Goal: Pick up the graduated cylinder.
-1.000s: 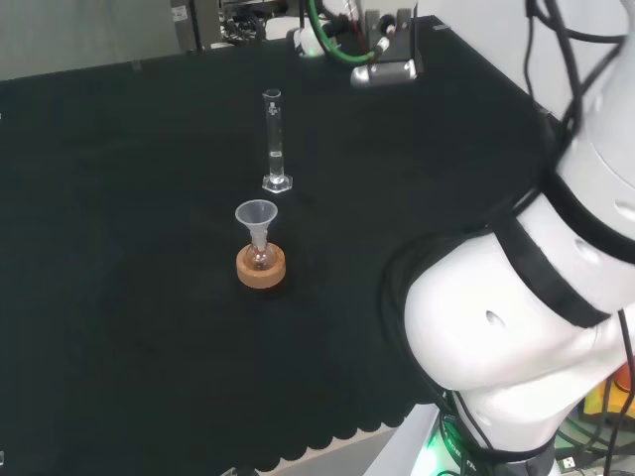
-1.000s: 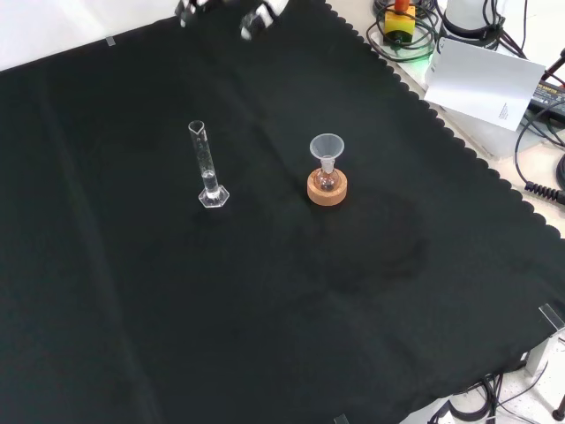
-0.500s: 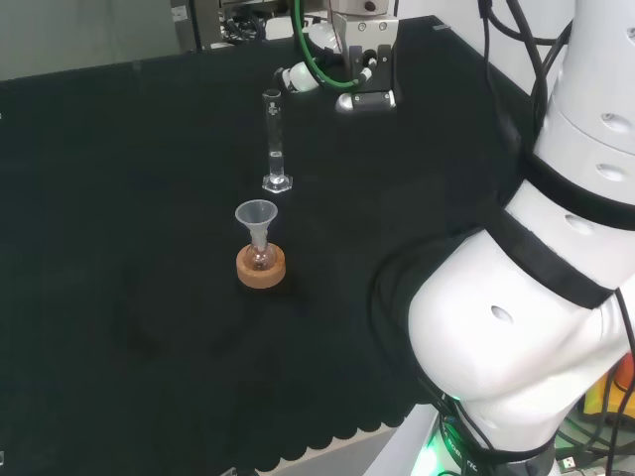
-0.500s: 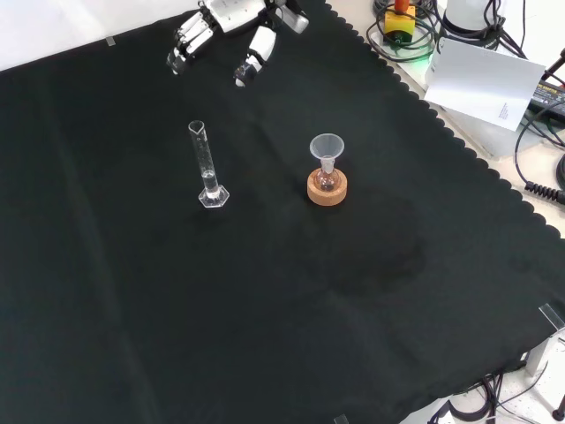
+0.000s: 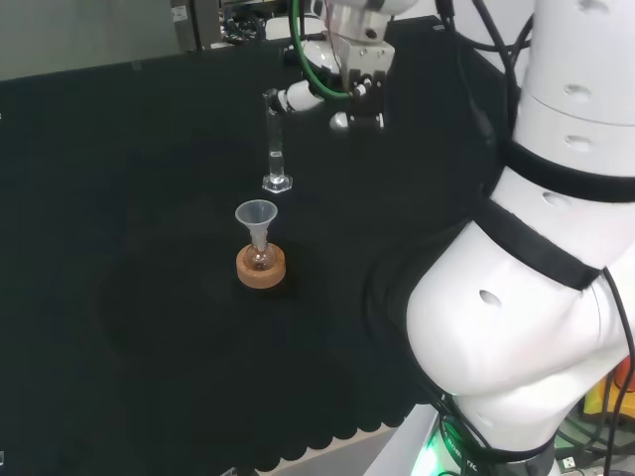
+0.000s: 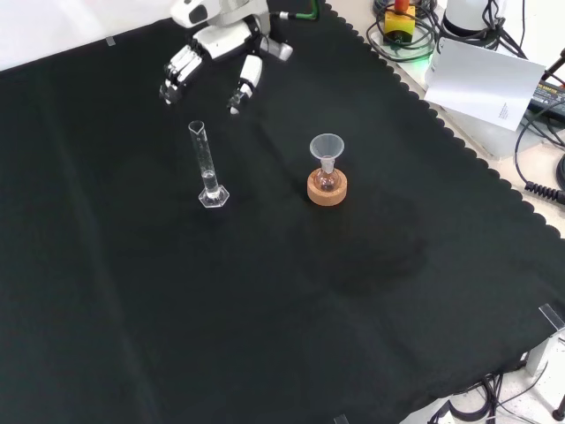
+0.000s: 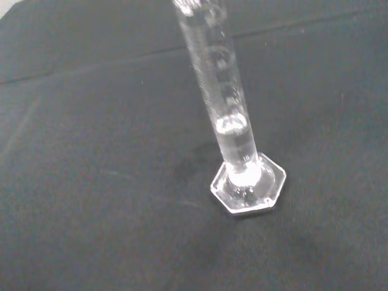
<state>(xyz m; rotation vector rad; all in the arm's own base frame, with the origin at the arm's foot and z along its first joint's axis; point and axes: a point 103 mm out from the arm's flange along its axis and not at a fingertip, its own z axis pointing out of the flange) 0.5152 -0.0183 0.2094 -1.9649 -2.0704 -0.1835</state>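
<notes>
Black-and-white hand (image 6: 214,53) spread, empty, near the upright clear glass graduated cylinder (image 6: 207,164) on black cloth (image 6: 291,309). Possibly some liquid at its bottom. Risk: a finger clipping the narrow tube tips it over.

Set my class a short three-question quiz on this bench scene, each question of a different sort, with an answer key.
1. True or false: the hand already holds the cylinder.
2. What sits in the flask on the cork ring? A) funnel B) stopper C) spoon
3. Fill in: the cylinder stands ____ on its base.

Key: 1 false, the hand is open and apart from it; 2 A, the funnel; 3 upright.
</notes>
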